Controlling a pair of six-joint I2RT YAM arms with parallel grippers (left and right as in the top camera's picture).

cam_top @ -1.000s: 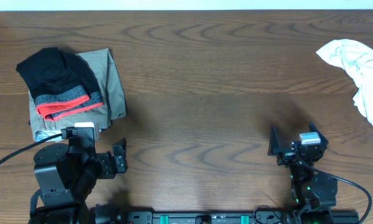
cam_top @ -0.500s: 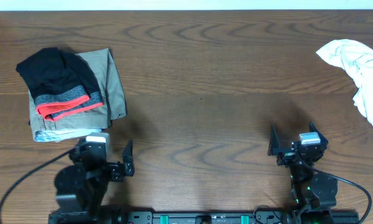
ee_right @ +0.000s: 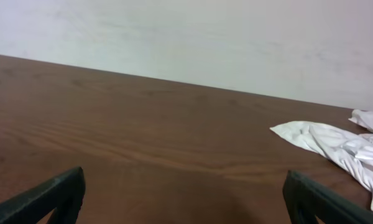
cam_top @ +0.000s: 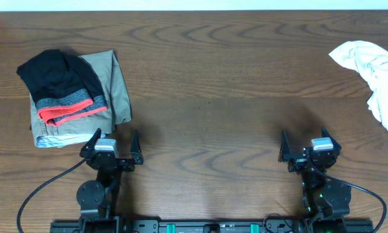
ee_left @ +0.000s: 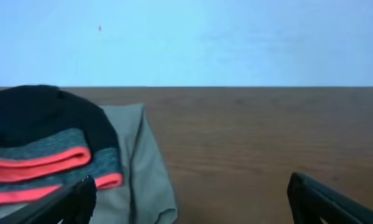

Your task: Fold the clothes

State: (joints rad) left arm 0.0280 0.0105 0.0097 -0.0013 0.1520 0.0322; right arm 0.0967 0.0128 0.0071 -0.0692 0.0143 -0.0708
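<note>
A folded stack lies at the left of the table: a black garment with a grey and red waistband (cam_top: 63,87) on top of folded khaki trousers (cam_top: 113,90). The stack also shows in the left wrist view (ee_left: 56,155). A crumpled white garment (cam_top: 375,71) lies at the far right edge and shows in the right wrist view (ee_right: 336,143). My left gripper (cam_top: 113,140) is open and empty, near the front edge just below the stack. My right gripper (cam_top: 305,139) is open and empty, near the front edge at the right.
The brown wooden table (cam_top: 213,84) runs between the stack and the white garment. Black cables trail from both grippers back toward the front edge. A pale wall stands behind the table's far edge.
My left arm has come down a little and turned, its gripper now pointing up the table beside the stack. The right arm has not moved.
</note>
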